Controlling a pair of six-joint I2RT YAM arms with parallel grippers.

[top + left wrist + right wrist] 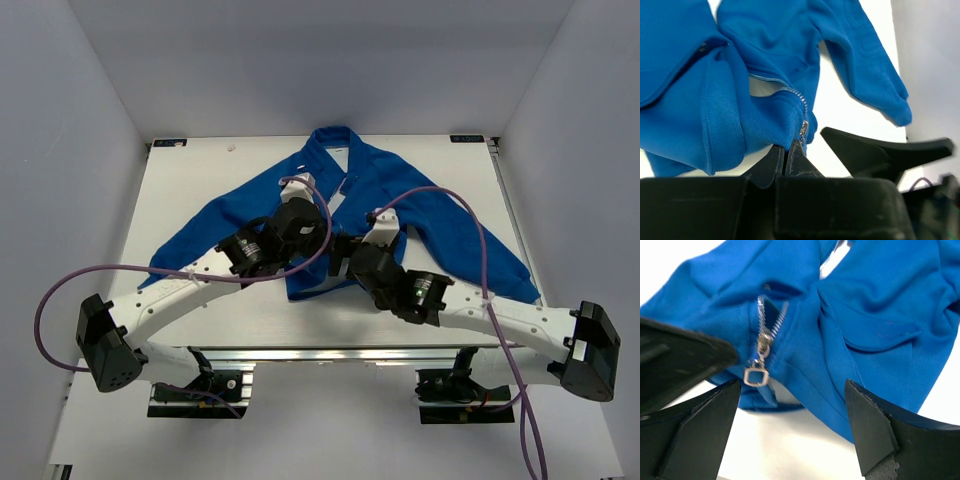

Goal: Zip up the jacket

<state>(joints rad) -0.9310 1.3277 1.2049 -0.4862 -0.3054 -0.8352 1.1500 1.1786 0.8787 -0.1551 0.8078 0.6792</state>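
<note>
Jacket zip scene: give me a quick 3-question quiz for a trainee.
1. True or false: the right pincer is shut on the zipper slider.
2. Which one pinches the hem of the jacket? A) left pincer B) right pincer C) neither
3. Fill in: the zipper slider sits near the jacket's ___ edge.
Key: 1 false, it stands open; 2 A; 3 bottom.
</note>
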